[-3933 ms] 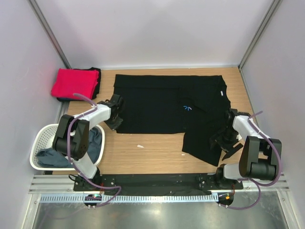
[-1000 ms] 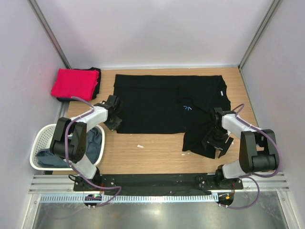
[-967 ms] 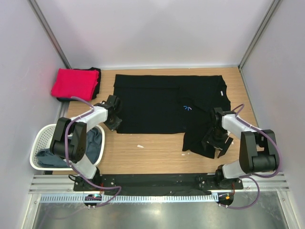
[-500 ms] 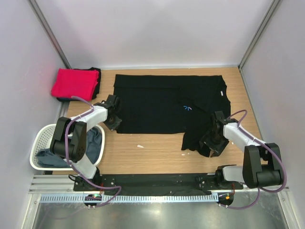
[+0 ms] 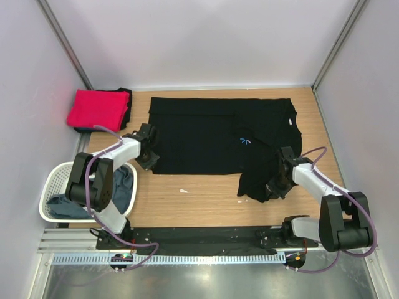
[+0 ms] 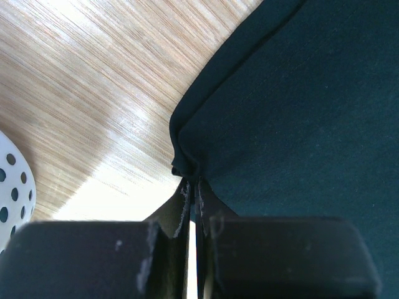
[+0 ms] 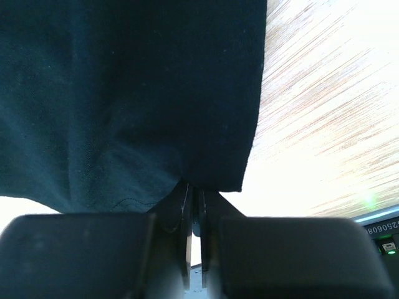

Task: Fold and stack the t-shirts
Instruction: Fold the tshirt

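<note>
**Both near corners of the black tee pinched**

Top view: the black t-shirt [image 5: 199,134] lies spread on the counter [image 5: 206,199], with its right side folded over. The left fingers [image 5: 150,158] sit at its near-left corner and the right fingers [image 5: 272,190] at the near-right flap.

Left wrist: the fingers are clamped tight on the hem corner.

Right wrist: the fingers are pinched onto the cloth's edge.

The cloth looks soft, limp and light, so hems and corners probably give the surest hold.

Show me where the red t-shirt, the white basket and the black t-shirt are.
red t-shirt [image 5: 96,109]: top external view, middle of the folded cloth.
white basket [image 5: 56,179]: top external view, upper left wall.
black t-shirt [image 5: 199,134]: top external view, flat middle part.
</note>
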Tool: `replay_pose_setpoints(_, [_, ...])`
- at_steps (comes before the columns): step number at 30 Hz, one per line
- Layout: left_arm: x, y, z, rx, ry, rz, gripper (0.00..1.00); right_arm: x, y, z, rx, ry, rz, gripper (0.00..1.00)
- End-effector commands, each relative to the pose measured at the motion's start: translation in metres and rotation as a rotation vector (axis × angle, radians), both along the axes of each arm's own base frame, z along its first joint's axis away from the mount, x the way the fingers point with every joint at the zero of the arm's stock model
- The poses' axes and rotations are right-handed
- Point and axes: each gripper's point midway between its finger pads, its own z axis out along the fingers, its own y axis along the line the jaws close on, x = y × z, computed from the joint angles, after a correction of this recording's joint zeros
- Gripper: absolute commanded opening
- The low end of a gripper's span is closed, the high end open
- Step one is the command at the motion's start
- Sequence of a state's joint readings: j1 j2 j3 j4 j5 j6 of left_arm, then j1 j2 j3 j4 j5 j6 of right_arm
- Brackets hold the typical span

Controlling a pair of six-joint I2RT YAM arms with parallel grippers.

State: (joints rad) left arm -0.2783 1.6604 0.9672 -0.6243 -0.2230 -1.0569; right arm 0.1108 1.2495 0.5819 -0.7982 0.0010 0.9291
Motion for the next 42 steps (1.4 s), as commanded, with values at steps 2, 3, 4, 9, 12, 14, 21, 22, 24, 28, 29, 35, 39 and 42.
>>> replay_pose_setpoints(2, [-0.003, 0.000, 0.006, 0.001, 0.027, -0.019, 0.00, 0.013, -0.007, 0.001, -0.050, -0.049, -0.033, 0.03])
replay_pose_setpoints(3, [-0.001, 0.002, 0.011, 0.012, 0.017, -0.022, 0.00, 0.015, -0.008, 0.006, -0.056, -0.058, -0.032, 0.01])
replay_pose_setpoints(4, [0.002, 0.003, 0.017, 0.019, 0.005, -0.021, 0.00, 0.017, -0.009, 0.012, -0.062, -0.061, -0.030, 0.01])
replay_pose_setpoints(9, [0.011, 0.008, 0.055, 0.048, -0.035, -0.021, 0.00, 0.024, -0.010, 0.051, -0.073, -0.042, -0.009, 0.01])
replay_pose_setpoints(12, [0.010, 0.008, 0.069, 0.049, -0.035, -0.010, 0.00, 0.022, -0.010, 0.074, -0.075, -0.031, -0.007, 0.01])
replay_pose_setpoints(14, [0.007, 0.010, 0.075, 0.054, -0.031, 0.000, 0.00, 0.024, -0.012, 0.095, -0.084, -0.065, -0.014, 0.01])
replay_pose_setpoints(21, [0.001, 0.022, 0.098, 0.104, -0.025, 0.080, 0.00, 0.039, -0.029, 0.149, -0.157, -0.151, -0.072, 0.01])
replay_pose_setpoints(22, [-0.002, 0.023, 0.099, 0.111, -0.008, 0.093, 0.00, 0.041, -0.032, 0.155, -0.165, -0.161, -0.081, 0.01])
replay_pose_setpoints(24, [-0.006, 0.026, 0.099, 0.121, 0.014, 0.107, 0.00, 0.049, -0.039, 0.171, -0.190, -0.191, -0.099, 0.01])
replay_pose_setpoints(28, [-0.013, 0.028, 0.091, 0.139, 0.068, 0.127, 0.00, 0.063, -0.053, 0.189, -0.193, -0.228, -0.134, 0.01])
replay_pose_setpoints(29, [-0.015, 0.028, 0.086, 0.140, 0.082, 0.130, 0.00, 0.067, -0.059, 0.190, -0.198, -0.235, -0.136, 0.01])
replay_pose_setpoints(35, [-0.011, 0.027, 0.073, 0.146, 0.094, 0.128, 0.00, 0.087, -0.066, 0.188, -0.173, -0.226, -0.115, 0.01])
replay_pose_setpoints(39, [-0.019, 0.031, 0.061, 0.170, 0.121, 0.127, 0.00, 0.087, -0.068, 0.176, -0.163, -0.190, -0.100, 0.01])
replay_pose_setpoints(42, [-0.023, 0.033, 0.053, 0.182, 0.151, 0.119, 0.00, 0.089, -0.067, 0.168, -0.142, -0.173, -0.092, 0.01])
